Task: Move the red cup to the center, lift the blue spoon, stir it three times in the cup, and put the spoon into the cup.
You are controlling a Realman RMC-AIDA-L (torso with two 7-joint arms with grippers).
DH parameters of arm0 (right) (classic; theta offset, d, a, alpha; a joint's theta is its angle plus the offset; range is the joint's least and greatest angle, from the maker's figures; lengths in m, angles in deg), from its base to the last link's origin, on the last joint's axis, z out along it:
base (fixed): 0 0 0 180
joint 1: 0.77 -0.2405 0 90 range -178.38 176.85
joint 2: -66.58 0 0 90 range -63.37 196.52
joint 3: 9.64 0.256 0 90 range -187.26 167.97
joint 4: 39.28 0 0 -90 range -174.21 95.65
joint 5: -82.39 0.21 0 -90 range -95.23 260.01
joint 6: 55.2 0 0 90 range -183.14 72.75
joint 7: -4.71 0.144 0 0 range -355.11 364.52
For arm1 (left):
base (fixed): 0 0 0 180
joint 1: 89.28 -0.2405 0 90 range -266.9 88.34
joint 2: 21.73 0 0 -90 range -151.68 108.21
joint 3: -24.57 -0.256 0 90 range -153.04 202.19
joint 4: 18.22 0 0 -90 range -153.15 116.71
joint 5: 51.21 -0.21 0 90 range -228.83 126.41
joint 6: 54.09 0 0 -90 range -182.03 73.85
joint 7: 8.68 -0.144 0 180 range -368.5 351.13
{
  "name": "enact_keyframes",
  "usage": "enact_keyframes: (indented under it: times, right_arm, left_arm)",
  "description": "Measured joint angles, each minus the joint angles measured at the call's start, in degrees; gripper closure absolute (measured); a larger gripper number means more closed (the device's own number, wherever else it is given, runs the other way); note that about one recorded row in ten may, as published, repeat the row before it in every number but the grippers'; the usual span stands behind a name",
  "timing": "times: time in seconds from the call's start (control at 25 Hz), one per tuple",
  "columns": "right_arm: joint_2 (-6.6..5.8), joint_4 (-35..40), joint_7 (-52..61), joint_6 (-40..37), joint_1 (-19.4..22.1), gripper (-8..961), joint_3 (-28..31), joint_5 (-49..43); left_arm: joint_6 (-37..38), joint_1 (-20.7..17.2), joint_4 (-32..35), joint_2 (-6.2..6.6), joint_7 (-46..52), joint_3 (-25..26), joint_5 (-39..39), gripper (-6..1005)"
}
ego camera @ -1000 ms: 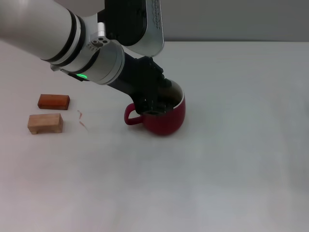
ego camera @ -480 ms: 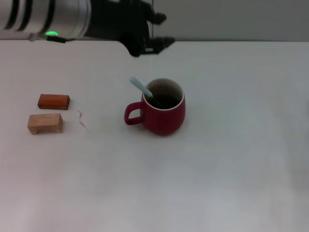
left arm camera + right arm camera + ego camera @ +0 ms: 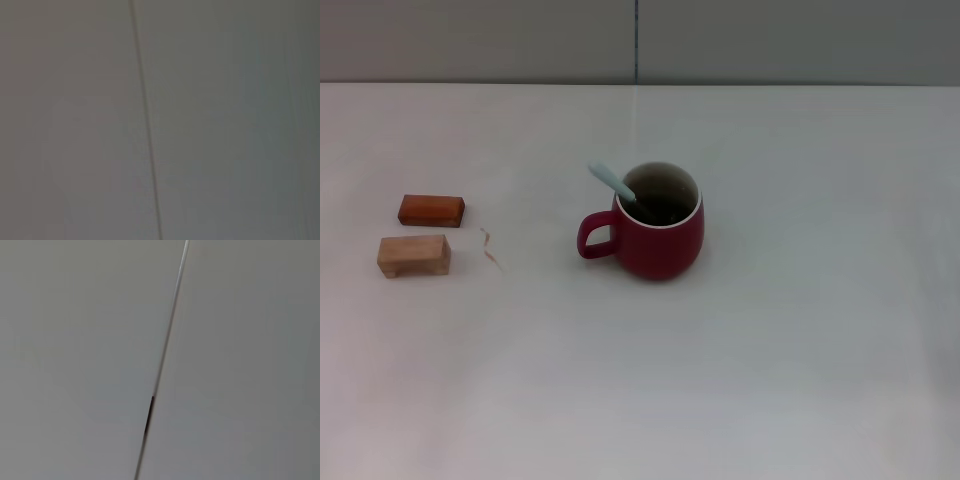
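The left arm, above the table's far edge half a second ago, is gone from view, neither gripper's jaws visible, leaving the slim pale-blue-handled spoon (image 3: 612, 183) leaning inside the rounded dark-red ceramic mug (image 3: 658, 235) mid-table; task apparently complete, nothing further required.

The right wrist view held only a plain grey wall (image 3: 80, 360), filling the whole frame. A thin seam (image 3: 162, 360) ran slantwise across it, pale along most of its length, with a short dark stretch partway down.
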Motion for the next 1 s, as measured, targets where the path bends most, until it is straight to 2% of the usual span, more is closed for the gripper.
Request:
enact_keyframes:
  times: [0.28,0.4,0.92,1.0]
  right_arm:
    - [-0.07,0.7,0.2,0.0,0.0,222,0.1,0.1]
    - [-0.09,0.8,0.2,0.0,-0.1,223,0.1,0.1]
    - [-0.27,1.6,0.0,-0.5,0.0,224,1.8,0.2]
    - [-0.27,1.7,0.0,-0.5,0.0,224,1.9,0.2]
  left_arm:
    - [-0.6,0.8,-13.7,0.26,-5.3,11.0,13.3,516]
    - [-1.0,0.9,-18.7,0.27,-10.1,13.4,17.4,517]
    - [0.0,0.9,-41.6,-0.07,-46.4,15.2,43.1,520]
    - [0.0,1.0,-45.8,-0.07,-56.3,15.2,46.3,519]
